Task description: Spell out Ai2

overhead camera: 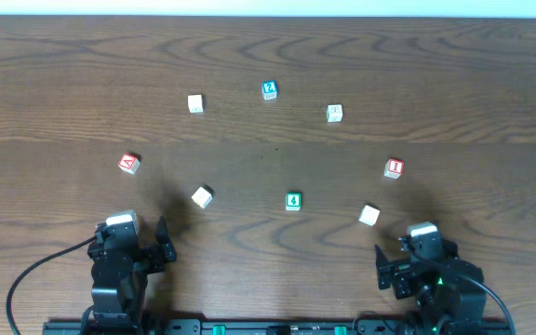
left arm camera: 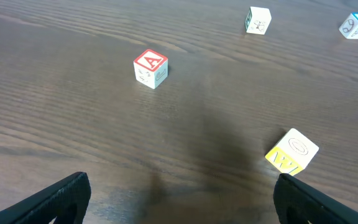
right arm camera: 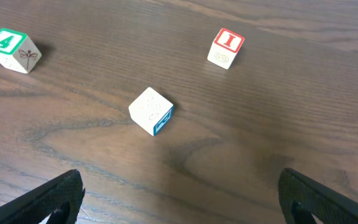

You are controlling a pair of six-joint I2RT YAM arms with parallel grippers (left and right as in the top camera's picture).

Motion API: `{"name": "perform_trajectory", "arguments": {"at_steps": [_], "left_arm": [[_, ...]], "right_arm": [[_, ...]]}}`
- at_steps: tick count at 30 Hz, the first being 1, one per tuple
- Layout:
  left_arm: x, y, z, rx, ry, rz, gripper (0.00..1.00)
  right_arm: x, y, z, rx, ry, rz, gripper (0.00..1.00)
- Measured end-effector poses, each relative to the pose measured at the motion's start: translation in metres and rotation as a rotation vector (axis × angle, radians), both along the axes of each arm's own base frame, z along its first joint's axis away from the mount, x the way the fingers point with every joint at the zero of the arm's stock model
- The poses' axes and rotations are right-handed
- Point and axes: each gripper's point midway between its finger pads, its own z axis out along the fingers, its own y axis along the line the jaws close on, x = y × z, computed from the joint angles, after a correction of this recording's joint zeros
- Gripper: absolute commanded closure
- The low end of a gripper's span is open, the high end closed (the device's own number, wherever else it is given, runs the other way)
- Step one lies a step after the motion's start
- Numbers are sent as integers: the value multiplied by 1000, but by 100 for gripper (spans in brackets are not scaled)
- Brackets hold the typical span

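Observation:
The red "A" block [overhead camera: 129,164] lies at the left and shows in the left wrist view [left arm camera: 150,68]. The red "I" block [overhead camera: 395,168] lies at the right and shows in the right wrist view [right arm camera: 227,48]. The blue "2" block [overhead camera: 269,89] lies far centre and shows in the left wrist view [left arm camera: 357,25]. My left gripper [overhead camera: 147,247] [left arm camera: 179,199] is open and empty at the near left edge. My right gripper [overhead camera: 394,265] [right arm camera: 180,199] is open and empty at the near right edge.
A green "4" block [overhead camera: 293,200] [right arm camera: 13,50], a white-and-yellow block [overhead camera: 202,196] [left arm camera: 292,152], a white-and-blue block [overhead camera: 369,215] [right arm camera: 151,110], and two white blocks [overhead camera: 195,103] [overhead camera: 334,113] are scattered on the wooden table [overhead camera: 63,84].

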Motion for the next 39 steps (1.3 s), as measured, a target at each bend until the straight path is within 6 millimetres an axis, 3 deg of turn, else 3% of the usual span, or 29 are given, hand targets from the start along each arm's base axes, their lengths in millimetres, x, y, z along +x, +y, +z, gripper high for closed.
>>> {"name": "perform_trajectory", "arguments": {"at_steps": [18, 23, 28, 32, 39], "left_arm": [[0, 0, 0, 0, 0, 0, 5], [0, 0, 0, 0, 0, 0, 5], [0, 0, 0, 0, 0, 0, 5], [0, 0, 0, 0, 0, 0, 5], [0, 0, 0, 0, 0, 0, 4]], "right_arm": [[0, 0, 0, 0, -2, -1, 1], [18, 5, 24, 51, -122, 0, 1], [31, 32, 64, 315, -243, 37, 1], [23, 53, 65, 577, -145, 29, 1], [20, 67, 76, 862, -52, -33, 1]]}}
